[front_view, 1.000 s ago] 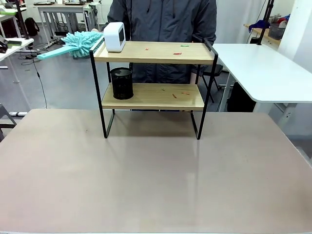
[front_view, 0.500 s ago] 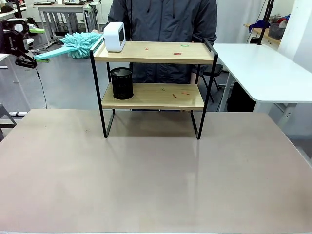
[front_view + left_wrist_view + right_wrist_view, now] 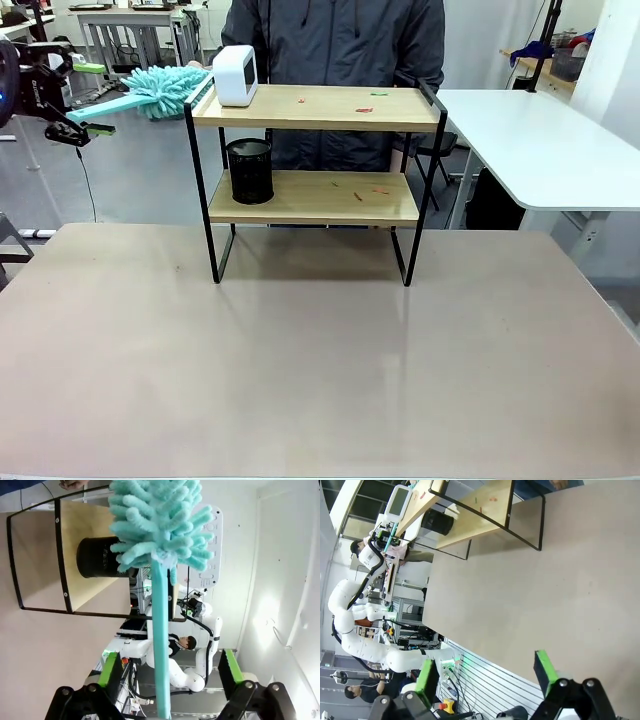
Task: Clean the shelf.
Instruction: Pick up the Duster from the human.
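Left end effector (image 3: 167, 670), jaws apart astride duster (image 3: 160, 525) handle: off-centre pinch could swing head into white box (image 3: 236, 75) on 2-tier shelf (image 3: 320, 108); right end effector (image 3: 485, 675) also apart.

Box (image 3: 236, 75) on the upper board of the shelf (image 3: 330, 108), left end — cup (image 3: 250, 170) beneath it, duster (image 3: 165, 88) farther left.

No legible text or labels
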You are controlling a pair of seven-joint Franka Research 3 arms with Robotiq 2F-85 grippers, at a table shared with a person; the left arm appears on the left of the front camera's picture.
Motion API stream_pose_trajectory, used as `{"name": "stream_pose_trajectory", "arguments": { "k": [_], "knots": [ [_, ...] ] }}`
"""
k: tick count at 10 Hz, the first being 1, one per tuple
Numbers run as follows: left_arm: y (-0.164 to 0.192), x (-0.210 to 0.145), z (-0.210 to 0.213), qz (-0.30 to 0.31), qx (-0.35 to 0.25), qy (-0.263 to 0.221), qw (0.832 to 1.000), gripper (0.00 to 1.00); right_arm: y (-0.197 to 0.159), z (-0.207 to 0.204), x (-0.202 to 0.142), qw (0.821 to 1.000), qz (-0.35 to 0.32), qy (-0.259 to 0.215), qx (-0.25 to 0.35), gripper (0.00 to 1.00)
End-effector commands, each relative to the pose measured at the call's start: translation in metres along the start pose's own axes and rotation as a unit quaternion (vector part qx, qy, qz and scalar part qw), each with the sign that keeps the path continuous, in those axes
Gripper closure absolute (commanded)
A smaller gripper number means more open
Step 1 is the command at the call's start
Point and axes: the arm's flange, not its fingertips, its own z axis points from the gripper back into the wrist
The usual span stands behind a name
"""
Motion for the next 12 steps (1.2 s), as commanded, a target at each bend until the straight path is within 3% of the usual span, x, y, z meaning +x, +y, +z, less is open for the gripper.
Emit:
{"name": "stream_pose_trajectory", "arguments": {
  "k": [1, 2, 4, 5, 7, 12],
  "knots": [
    [-0.003, -0.01, -0.003, -0.004, 0.003, 0.025, 1.0, 0.58, 0.001, 0.0, 0.002, 1.0, 0.013, -0.004, 0.009, 0.0],
    [-0.002, -0.01, -0.008, -0.009, 0.01, 0.028, 1.0, 1.0, 0.001, 0.0, 0.002, 1.0, 0.013, -0.004, 0.009, 0.0],
    [-0.001, -0.01, -0.014, -0.009, 0.011, 0.033, 0.999, 1.0, 0.001, 0.0, 0.002, 1.0, 0.013, -0.004, 0.009, 0.0],
    [-0.001, -0.01, -0.015, -0.01, 0.011, 0.034, 0.999, 0.84, 0.001, 0.0, 0.002, 1.0, 0.013, -0.004, 0.009, 0.0],
    [-0.001, -0.01, -0.016, -0.012, 0.011, 0.034, 0.999, 1.0, 0.001, 0.0, 0.002, 1.0, 0.013, -0.004, 0.009, 0.0],
    [-0.02, -0.032, -0.005, -0.052, 0.005, 0.027, 0.998, 1.0, 0.001, 0.0, 0.002, 1.0, 0.013, -0.004, 0.009, 0.0]
  ]
}}
